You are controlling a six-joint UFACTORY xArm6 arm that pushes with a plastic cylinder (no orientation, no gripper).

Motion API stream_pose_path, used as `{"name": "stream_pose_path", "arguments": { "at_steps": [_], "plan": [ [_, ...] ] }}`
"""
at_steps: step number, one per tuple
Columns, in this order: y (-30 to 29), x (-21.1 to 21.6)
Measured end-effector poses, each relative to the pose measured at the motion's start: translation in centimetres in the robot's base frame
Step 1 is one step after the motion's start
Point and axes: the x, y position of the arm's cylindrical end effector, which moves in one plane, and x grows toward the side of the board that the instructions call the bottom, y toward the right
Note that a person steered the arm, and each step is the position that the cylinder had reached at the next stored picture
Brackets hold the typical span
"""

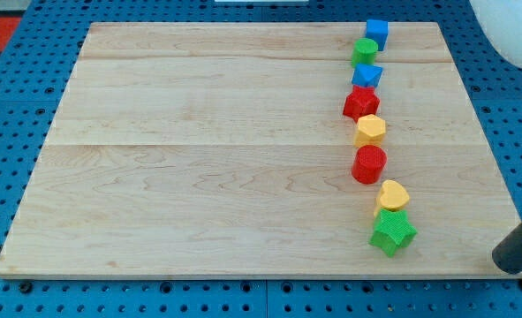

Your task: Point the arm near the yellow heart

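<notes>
The table (199,159), a pale wooden board on blue pegboard (13,115), carries a single column of eight blocks toward the view's right, and the end effector enters from the view's bottom right corner as a dark rod whose lower end, my tip (506,263), sits just inside the board's bottom right corner. Being a plain rod, the end effector has nothing to spread or press together and it is pinching nothing. The task's thing, the yellow heart (392,194), lies to the view's left of my tip and somewhat above it, well apart, second from the bottom of the column. Touching the heart on its lower side is the green star (393,232), the block closest to my tip; just above the heart is the red cylinder (369,164), then a yellow block (370,129), a red star (360,102), a blue block (366,75), a green cylinder (364,50) and a blue cube (377,33). Recommended: bring my tip leftward and slightly upward across the bare board, approaching the heart from its right flank. Keep above the green star's line, since a low path would likely strike it and shunt the heart. Halt just beside the heart without contact.
</notes>
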Motion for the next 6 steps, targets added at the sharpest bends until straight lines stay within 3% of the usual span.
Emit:
{"name": "stream_pose_path", "arguments": {
  "at_steps": [2,4,6],
  "plan": [
    [1.2,-0.7],
    [-1.9,-5.5],
    [-6.3,-6.6]
  ]
}}
